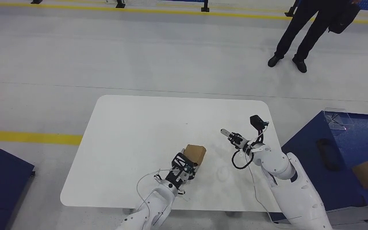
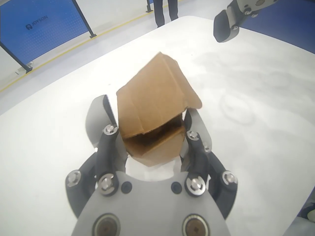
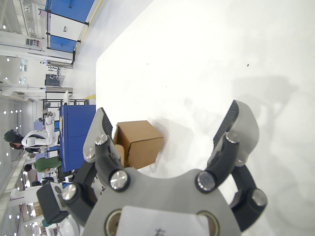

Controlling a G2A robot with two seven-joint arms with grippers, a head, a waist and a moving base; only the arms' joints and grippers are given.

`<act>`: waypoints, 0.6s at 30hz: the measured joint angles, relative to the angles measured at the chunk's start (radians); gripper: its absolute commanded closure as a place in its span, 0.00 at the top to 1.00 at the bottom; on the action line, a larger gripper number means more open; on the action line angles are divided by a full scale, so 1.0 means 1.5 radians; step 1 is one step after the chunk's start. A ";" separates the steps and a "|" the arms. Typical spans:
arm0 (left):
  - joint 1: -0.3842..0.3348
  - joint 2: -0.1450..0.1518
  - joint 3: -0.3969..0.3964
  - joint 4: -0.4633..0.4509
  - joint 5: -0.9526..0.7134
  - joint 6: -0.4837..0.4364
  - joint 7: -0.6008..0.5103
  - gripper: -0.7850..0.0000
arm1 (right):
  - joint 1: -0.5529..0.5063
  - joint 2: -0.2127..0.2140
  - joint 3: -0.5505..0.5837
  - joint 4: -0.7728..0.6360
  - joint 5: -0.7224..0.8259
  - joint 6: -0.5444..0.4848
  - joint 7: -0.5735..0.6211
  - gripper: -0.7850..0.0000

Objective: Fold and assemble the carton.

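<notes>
A small brown carton (image 1: pixel 194 153) sits near the front middle of the white table (image 1: pixel 132 138), one end flap standing loose. My left gripper (image 1: pixel 185 167) is opening around it from the front. In the left wrist view the carton (image 2: pixel 152 104) sits between the two fingers (image 2: pixel 108 109), its open end facing the camera. My right gripper (image 1: pixel 226 134) hovers open to the right of the carton, apart from it. In the right wrist view the right gripper (image 3: pixel 169 114) has its jaws spread wide, and the carton (image 3: pixel 140 143) lies beyond them. The right gripper (image 2: pixel 206 8) also shows in the left wrist view.
A blue cabinet (image 1: pixel 333 149) stands close beside the table's right edge. Another blue unit (image 1: pixel 11 172) is on the floor at the front left. Bare tabletop stretches to the left and the back of the carton.
</notes>
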 measured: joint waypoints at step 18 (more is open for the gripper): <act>0.092 0.026 -0.141 -0.195 -0.058 -0.026 -0.020 1.00 | -0.045 0.010 -0.037 -0.058 -0.134 -0.102 0.057 1.00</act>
